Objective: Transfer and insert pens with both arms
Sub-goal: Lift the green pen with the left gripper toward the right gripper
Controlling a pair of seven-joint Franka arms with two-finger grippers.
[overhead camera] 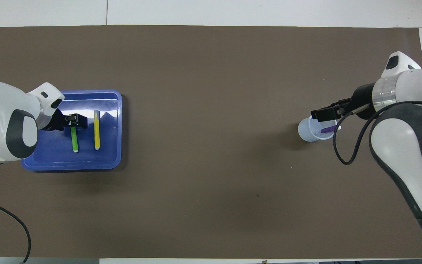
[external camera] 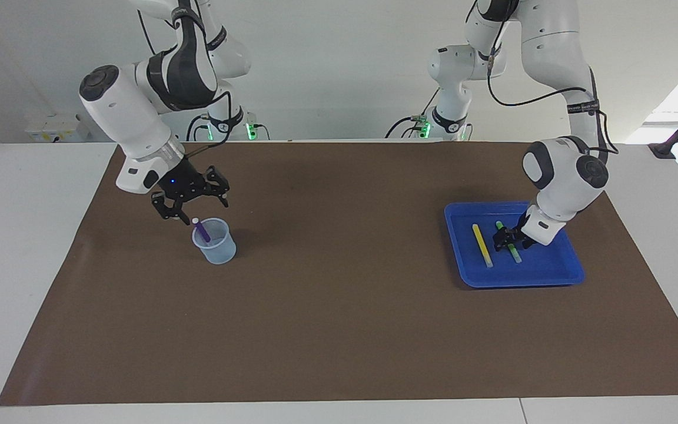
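The purple pen (external camera: 201, 231) (overhead camera: 329, 129) leans inside a clear plastic cup (external camera: 219, 249) (overhead camera: 307, 132) toward the right arm's end of the table. My right gripper (external camera: 200, 212) (overhead camera: 322, 114) hangs open just above the cup, holding nothing. Toward the left arm's end, the green pen (external camera: 512, 250) (overhead camera: 74, 141) and the yellow pen (external camera: 482, 245) (overhead camera: 96, 130) lie side by side in a blue tray (external camera: 515, 281) (overhead camera: 71, 167). My left gripper (external camera: 507, 238) (overhead camera: 74, 121) is down in the tray, open, its fingers on either side of the green pen, which still lies flat.
A brown mat (external camera: 339, 330) covers the table between cup and tray. The green-lit bases (external camera: 448, 123) of my two white arms stand at the robots' edge of the table.
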